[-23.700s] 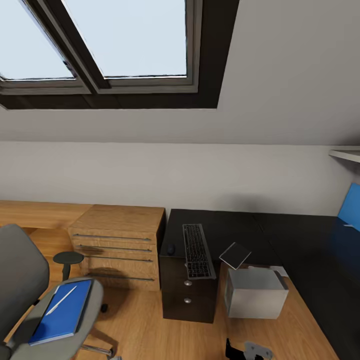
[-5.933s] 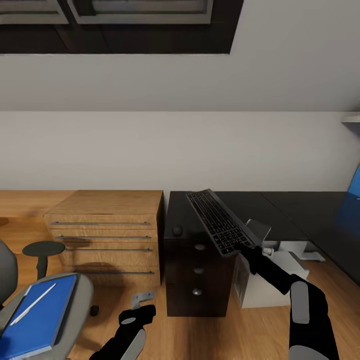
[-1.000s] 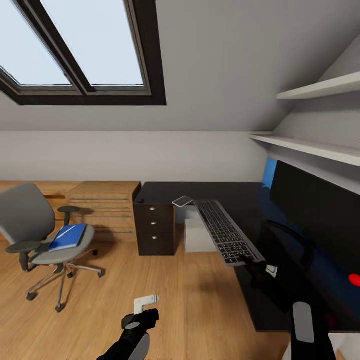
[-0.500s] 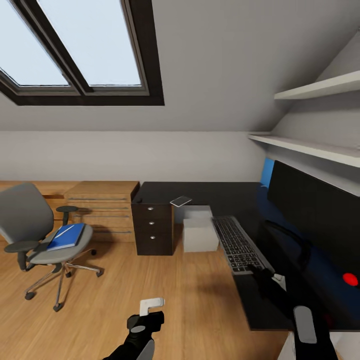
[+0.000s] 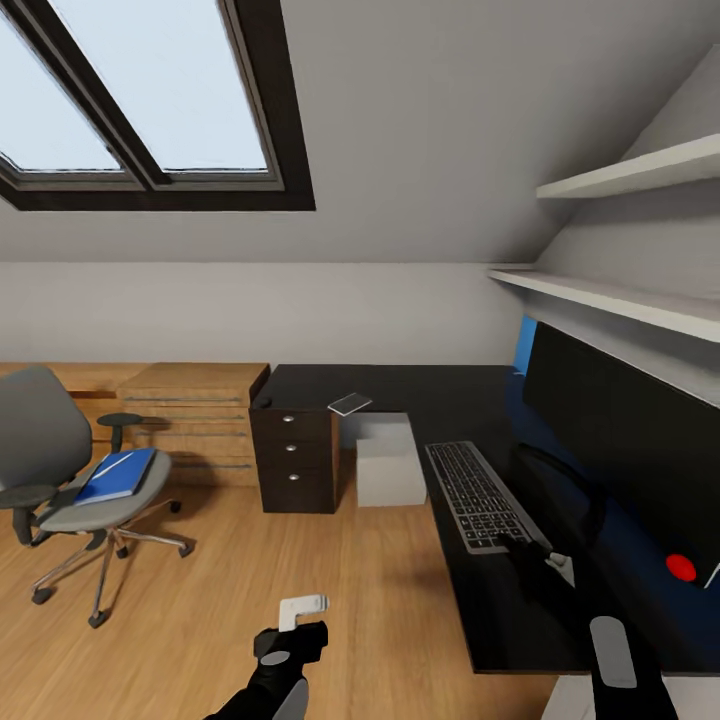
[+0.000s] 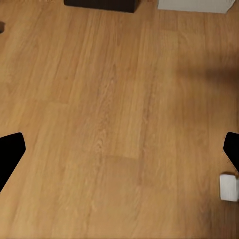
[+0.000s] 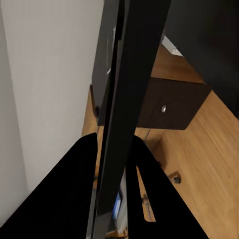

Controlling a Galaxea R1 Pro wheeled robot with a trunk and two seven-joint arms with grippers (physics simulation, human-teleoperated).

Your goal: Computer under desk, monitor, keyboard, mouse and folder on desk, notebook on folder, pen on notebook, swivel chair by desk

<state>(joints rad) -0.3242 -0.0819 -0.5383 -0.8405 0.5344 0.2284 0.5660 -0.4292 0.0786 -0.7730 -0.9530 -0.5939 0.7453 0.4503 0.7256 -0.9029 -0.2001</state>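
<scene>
Biggest thing out there is the L-shaped desk with its glossy black top (image 5: 420, 395), a mirror-smooth slab carried on a dark brown three-drawer unit with round silver knobs (image 5: 293, 460). Standing on the desk's right run, the large wide flat monitor with a black front (image 5: 625, 435), its thin black stand curving down to the top. Over on the left, the swivel chair with grey padded seat and tall grey back (image 5: 60, 470), black oval armrests, chrome five-star base, well apart from the desk on the warm wood-plank floor (image 6: 114, 119). Tucked under the desk beside the drawers, the plain pale grey-white boxy computer tower (image 5: 385, 462).

Now the slim flat keyboard, dark grey keys in a silvery frame (image 5: 480, 495), lying on the desk just in front of the monitor, and the right gripper (image 5: 527, 553) is clamped on its near end; the right wrist view has both black fingers (image 7: 79, 189) pinching the thin edge. The flat bright blue folder (image 5: 115, 475) rests on the chair seat. A small thin pale grey-white notebook (image 5: 350, 404) sits near the desk's front edge, above the tower. The left gripper (image 5: 300, 610) hangs over the floor, jaws spread wide, gripping nothing.
</scene>
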